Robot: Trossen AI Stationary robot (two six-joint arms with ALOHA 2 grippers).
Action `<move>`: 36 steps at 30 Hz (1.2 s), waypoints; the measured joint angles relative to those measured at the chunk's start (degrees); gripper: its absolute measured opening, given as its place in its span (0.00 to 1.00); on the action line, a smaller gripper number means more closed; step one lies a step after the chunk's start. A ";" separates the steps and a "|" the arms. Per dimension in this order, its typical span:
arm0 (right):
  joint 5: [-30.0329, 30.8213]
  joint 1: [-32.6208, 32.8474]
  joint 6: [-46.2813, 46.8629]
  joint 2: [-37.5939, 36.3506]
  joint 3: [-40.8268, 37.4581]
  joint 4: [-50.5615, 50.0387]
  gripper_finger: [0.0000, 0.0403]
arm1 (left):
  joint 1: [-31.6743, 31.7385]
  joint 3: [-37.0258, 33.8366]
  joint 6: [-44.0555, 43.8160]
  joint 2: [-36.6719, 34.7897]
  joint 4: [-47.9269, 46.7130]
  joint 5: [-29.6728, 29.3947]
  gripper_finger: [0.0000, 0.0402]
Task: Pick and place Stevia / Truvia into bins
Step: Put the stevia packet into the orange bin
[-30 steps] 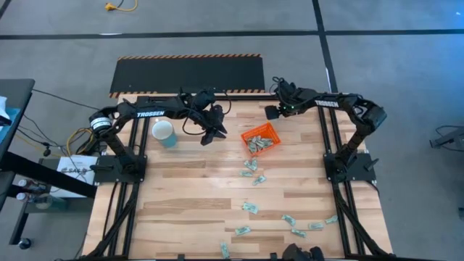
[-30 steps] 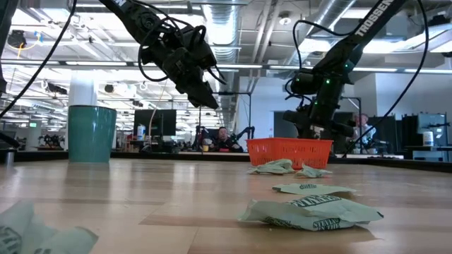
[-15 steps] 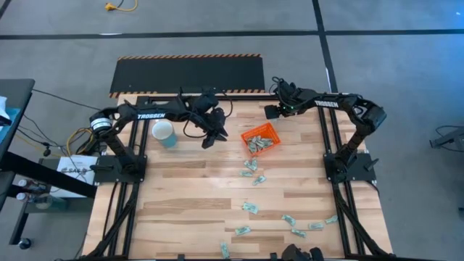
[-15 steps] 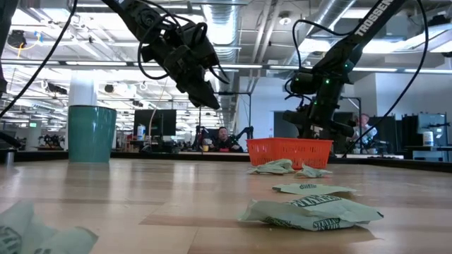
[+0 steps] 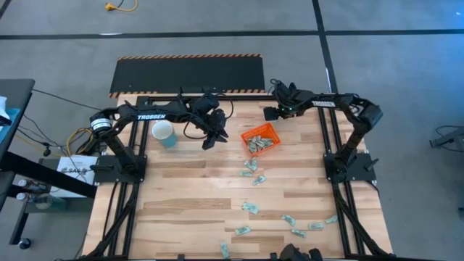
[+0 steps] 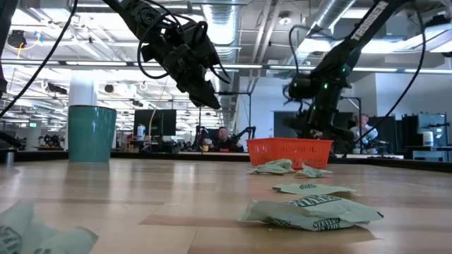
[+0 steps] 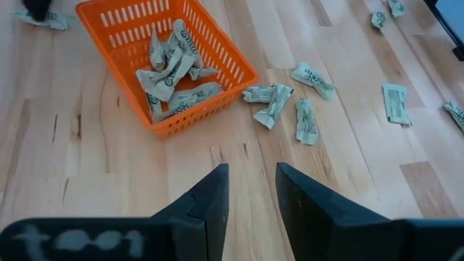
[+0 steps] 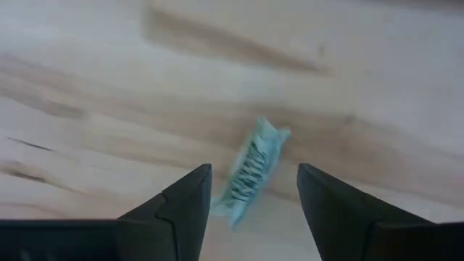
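Several packets [image 7: 172, 69] in orange tray [image 7: 237, 65]

Packets [image 5: 250, 208] scattered below orange tray [image 5: 260, 140], both arms nearby.

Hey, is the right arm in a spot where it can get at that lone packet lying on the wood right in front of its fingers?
Probably yes. In the right wrist view the packet lies alone on bare wood, between the open fingers of the right gripper, with nothing over it. The gripper is only a few centimetres above it.
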 joint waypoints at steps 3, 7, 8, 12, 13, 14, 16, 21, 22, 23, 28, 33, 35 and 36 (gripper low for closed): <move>0.11 -0.33 -1.21 3.30 1.36 -1.39 0.49 | 0.00 0.00 0.00 0.00 -0.20 0.00 0.26; 0.77 -0.10 -1.28 6.24 3.86 -3.65 0.48 | 0.00 0.00 -0.07 0.00 -0.65 0.00 0.26; 0.94 0.09 -1.35 6.67 4.70 -4.38 0.47 | 0.00 0.00 -0.07 0.00 -0.70 0.00 0.26; 3.25 1.20 -2.99 7.10 7.26 -7.63 0.45 | 0.00 0.00 -0.11 0.00 -1.05 -0.10 0.26; 3.74 1.44 -3.65 7.00 7.63 -7.99 0.44 | 0.00 0.00 -0.11 0.00 -1.05 -0.11 0.26; 4.10 1.68 -4.31 7.00 7.87 -8.06 0.43 | 0.00 0.00 -0.11 0.00 -1.07 -0.11 0.26; 4.35 2.05 -4.71 7.02 8.16 -7.76 0.41 | 0.00 0.00 -0.11 0.00 -1.07 -0.15 0.26; 4.59 2.36 -7.27 7.42 8.30 -8.03 0.31 | -0.02 0.00 -0.09 0.00 -1.09 -0.15 0.25; 4.61 2.33 -8.07 7.42 8.31 -8.01 0.29 | -0.06 0.00 -0.09 0.00 -1.09 -0.17 0.25; 4.62 2.33 -8.87 7.42 8.31 -7.94 0.27 | -0.15 0.00 -0.09 0.00 -1.11 -0.17 0.25; 4.63 2.40 -11.48 7.42 8.31 -6.76 0.14 | -1.23 0.00 -0.09 0.00 -1.11 -0.17 0.25; 5.02 2.31 -12.34 7.12 8.28 -5.77 0.02 | -2.29 0.00 -0.01 0.00 -1.11 -0.19 0.25; 4.96 2.32 -12.87 6.32 8.26 -6.03 0.01 | -2.57 0.00 0.06 0.00 -1.11 -0.39 0.25; 4.91 2.34 -13.17 5.65 8.26 -6.39 0.02 | -2.63 0.00 0.09 0.00 -1.11 -0.82 0.25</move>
